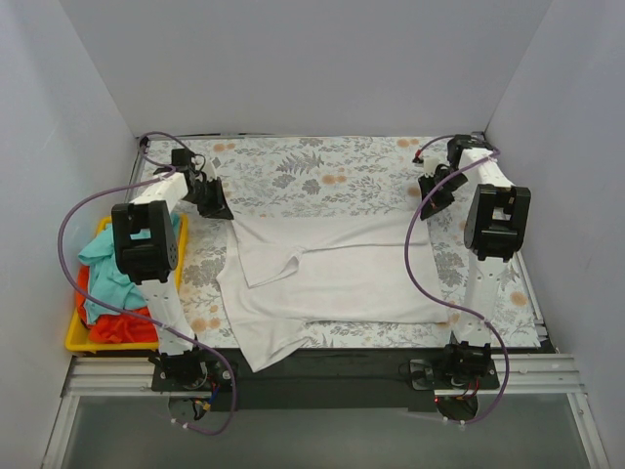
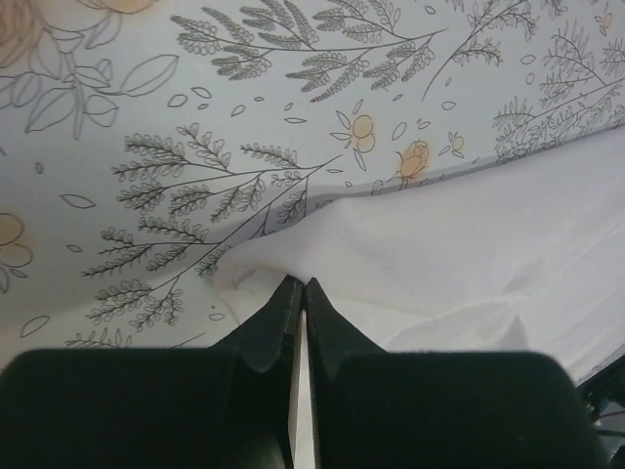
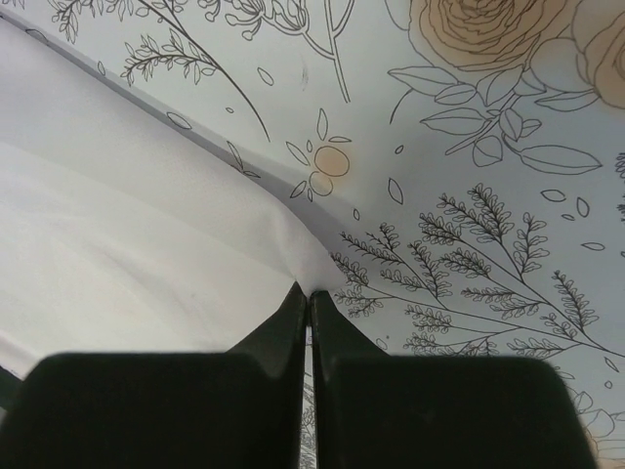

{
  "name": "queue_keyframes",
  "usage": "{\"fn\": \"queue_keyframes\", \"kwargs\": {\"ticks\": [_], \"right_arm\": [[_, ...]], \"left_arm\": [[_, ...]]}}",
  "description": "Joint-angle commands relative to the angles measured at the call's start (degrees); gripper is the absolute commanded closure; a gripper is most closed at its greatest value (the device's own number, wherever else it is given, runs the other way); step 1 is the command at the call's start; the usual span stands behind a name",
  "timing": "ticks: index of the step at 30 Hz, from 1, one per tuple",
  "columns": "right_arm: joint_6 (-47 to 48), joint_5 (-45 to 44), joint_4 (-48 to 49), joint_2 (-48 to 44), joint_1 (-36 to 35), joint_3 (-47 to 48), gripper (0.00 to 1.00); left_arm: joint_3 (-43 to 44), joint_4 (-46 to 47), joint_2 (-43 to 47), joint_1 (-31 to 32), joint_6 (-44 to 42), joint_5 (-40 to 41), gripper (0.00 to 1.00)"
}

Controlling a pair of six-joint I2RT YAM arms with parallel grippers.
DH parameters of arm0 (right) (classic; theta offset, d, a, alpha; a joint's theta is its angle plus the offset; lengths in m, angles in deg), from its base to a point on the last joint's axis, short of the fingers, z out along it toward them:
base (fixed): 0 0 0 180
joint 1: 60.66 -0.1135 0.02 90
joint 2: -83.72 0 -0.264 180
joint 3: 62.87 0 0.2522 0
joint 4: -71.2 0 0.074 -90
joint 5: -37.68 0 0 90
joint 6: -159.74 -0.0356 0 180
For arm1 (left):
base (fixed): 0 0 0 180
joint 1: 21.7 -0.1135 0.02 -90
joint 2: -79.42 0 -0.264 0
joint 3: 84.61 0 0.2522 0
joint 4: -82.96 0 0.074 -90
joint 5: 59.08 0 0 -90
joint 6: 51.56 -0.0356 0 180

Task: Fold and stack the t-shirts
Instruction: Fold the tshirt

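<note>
The white t-shirt lies spread across the middle of the floral table cover, its near edge hanging over the table's front. My left gripper is shut on the shirt's far left corner. My right gripper is shut on the far right corner. Both corners are pinched between the black fingertips just above the cover. A sleeve is folded in on the shirt's left half. A teal t-shirt and an orange-red t-shirt lie heaped in the yellow tray.
The yellow tray sits at the left edge of the table beside the left arm. The floral table cover shows beyond the shirt. White walls close in the back and both sides.
</note>
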Motion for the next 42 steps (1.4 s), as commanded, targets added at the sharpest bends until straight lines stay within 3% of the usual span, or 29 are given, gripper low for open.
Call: {"fn": "queue_keyframes", "kwargs": {"ticks": [1,11,13,14,15,16,17,18,20,23,27,32,42], "right_arm": [[-0.6,0.9,-0.5,0.7,0.0,3.7,0.99],[-2.2,-1.8,3.1,3.5,-0.1,4.6,0.99],[-2.6,-1.1,2.8,3.8,-0.3,5.2,0.99],[-2.6,-0.7,2.7,3.2,-0.3,5.1,0.93],[-2.4,-0.7,2.6,2.5,-0.3,4.5,0.77],[-1.7,-1.3,2.5,1.6,-0.3,4.0,0.70],[-1.2,-1.6,2.4,-1.2,-0.2,3.2,0.64],[-0.7,-1.9,2.3,-2.9,-0.1,1.4,0.52],[1.3,-2.9,2.4,-8.0,0.2,-0.9,0.44],[3.6,-3.9,2.2,-13.4,0.1,-4.8,0.45],[5.7,-4.7,2.1,-17.6,-1.7,-10.5,0.54],[5.2,-5.3,2.5,-16.3,-6.0,-14.3,0.64],[4.1,-8.3,6.7,-8.5,-6.9,-12.9,0.65]], "left_arm": [[2.2,1.7,-0.7,-1.6,-0.3,0.2,1.00],[5.1,2.8,-6.1,-1.6,0.8,2.4,1.00],[5.9,3.0,-6.5,-1.7,1.0,2.2,0.91],[6.5,2.7,-6.6,-1.7,0.9,1.4,0.85],[8.2,0.7,-6.3,-1.7,0.4,1.0,0.81],[8.7,-0.7,-5.6,-1.7,-0.2,0.4,0.75],[8.3,-1.5,-4.5,-1.7,-1.6,-1.0,0.73],[5.5,-1.8,-0.7,-1.7,-2.4,-1.3,0.71],[1.6,-1.4,3.8,-1.7,-3.9,-1.8,0.64],[-4.2,-1.7,11.1,-1.6,-7.4,-0.7,0.52],[-8.6,-2.7,16.2,1.5,-11.6,3.3,0.50],[-10.5,-1.9,14.5,6.2,-9.8,5.4,0.57],[-8.3,0.7,5.3,9.0,-8.5,11.6,0.68]]}}
